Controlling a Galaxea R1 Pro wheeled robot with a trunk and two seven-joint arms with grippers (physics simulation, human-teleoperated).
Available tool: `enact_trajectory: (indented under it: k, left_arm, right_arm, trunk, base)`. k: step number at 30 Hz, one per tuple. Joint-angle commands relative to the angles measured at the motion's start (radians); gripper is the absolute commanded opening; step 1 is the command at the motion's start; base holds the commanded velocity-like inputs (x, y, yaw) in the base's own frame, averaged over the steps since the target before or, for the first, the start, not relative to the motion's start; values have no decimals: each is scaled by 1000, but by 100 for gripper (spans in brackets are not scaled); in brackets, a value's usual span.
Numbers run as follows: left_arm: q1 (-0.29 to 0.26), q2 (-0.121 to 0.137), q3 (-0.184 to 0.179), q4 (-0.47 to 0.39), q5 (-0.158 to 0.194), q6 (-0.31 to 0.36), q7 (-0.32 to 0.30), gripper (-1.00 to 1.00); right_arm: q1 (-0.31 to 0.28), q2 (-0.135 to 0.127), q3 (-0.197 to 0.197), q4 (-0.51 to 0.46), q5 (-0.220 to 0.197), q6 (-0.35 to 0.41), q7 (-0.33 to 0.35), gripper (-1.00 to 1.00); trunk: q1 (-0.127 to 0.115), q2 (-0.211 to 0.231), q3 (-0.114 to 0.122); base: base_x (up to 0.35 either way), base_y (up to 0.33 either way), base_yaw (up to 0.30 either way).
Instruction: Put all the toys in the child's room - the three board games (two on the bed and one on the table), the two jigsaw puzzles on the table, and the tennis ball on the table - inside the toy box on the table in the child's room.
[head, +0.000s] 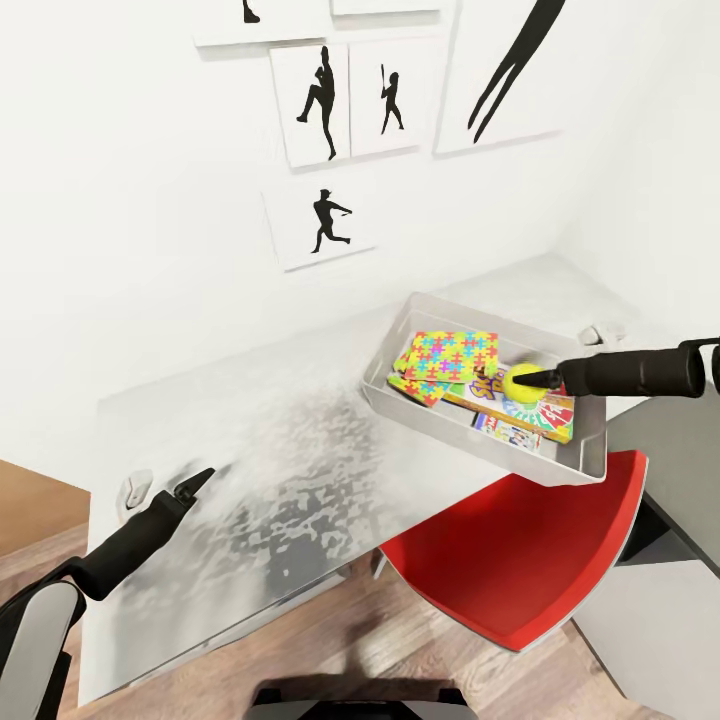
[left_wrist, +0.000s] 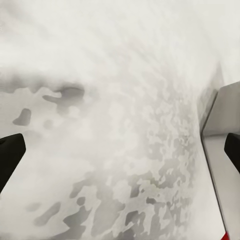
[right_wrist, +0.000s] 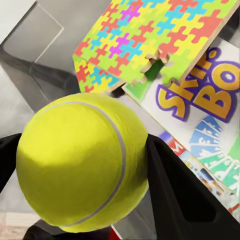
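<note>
Right wrist view: jaws clamp tennis ball (right_wrist: 82, 165) over board games; left jaws spread, empty.

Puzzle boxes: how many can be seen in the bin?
2. One puzzle box lies on top at the bin's far end; the second pokes out beneath it. Others may be hidden.

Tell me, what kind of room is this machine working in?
Most likely a child's bedroom or playroom. Black baseball-player silhouette pictures hang on the white wall, a pale desk holds a grey toy box of puzzle and game boxes, and a red chair sits beside it.
</note>
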Motion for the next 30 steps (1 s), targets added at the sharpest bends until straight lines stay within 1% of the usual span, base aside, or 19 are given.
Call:
enact_trajectory:
  k: [1,3,5,6,7,11,14,15,17,21,28,30]
  left_arm:
    - [-1,0,2,0,0,6,-3,100]
    - [-1,0,2,0,0,6,-3,100]
    - [-1,0,3,0,0,6,-3,100]
    - [-1,1,3,0,0,6,-3,100]
    - [-1,1,3,0,0,6,-3,100]
    - [-1,1,3,0,0,6,-3,100]
    - [-1,1,3,0,-2,6,-3,100]
    - [-1,1,3,0,-2,6,-3,100]
    - [-1,1,3,0,-3,6,-3,100]
    - [-1,1,2,0,-4,6,-2,100]
    - [-1,0,2,0,-6,6,-2,100]
    - [-1,0,1,0,-6,6,-2,100]
  right_arm:
    - [-11,-10,24,0,-20,1,-3,-100]
    - [-25,-25,55,0,-46,1,-3,-100]
    - [-33,-33,76,1,-63,1,-3,-100]
    - [-36,-35,86,1,-69,1,-3,-100]
    - [-36,-35,86,1,-69,1,-3,-100]
    - [-43,-35,129,2,-83,1,-10,-100]
    - [-47,-35,156,3,-88,1,-28,-100]
    - [-47,-35,156,3,-88,1,-28,-100]
    - [-49,-34,170,5,-91,1,-47,-100]
    - [-50,-33,177,6,-93,1,-58,-100]
    - [-50,-30,182,15,-93,1,-67,-100]
    - [-51,-26,183,24,-93,1,-68,-100]
  trunk:
    - [1,-2,-1]
    - [1,-2,-1]
    - [1,-2,-1]
    - [1,-2,-1]
    - [1,-2,-1]
    - [1,-2,-1]
    - [1,-2,-1]
    - [1,-2,-1]
    - [1,-2,-1]
    - [1,-2,-1]
    - [1,-2,-1]
    - [1,-2,-1]
  base:
    - [0,0,0]
    - [0,0,0]
    - [0,0,0]
    - [0,0,0]
    - [0,0,0]
    - [0,0,0]
    - [0,0,0]
    - [0,0,0]
    - [0,0,0]
    - [0,0,0]
    - [0,0,0]
    - [0,0,0]
